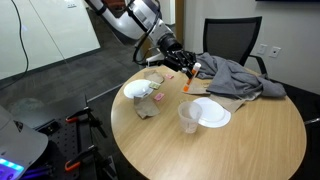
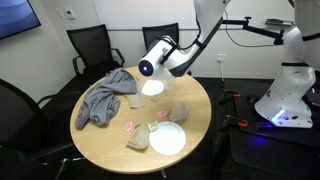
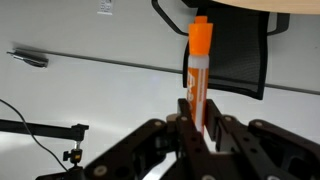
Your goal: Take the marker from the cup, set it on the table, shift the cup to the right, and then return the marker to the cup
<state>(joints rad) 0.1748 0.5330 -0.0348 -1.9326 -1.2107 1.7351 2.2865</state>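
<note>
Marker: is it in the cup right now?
No, the gripper holds the marker in the air, well apart from the cup.

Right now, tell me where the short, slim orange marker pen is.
The marker is clamped in the gripper, mid wrist view; in an exterior view it hangs over the table beside the grey cloth, beyond the clear plastic cup.

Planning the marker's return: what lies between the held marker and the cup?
A brown paper napkin shows between the marker and the cup in an exterior view; a white plate sits beside the cup.
</note>
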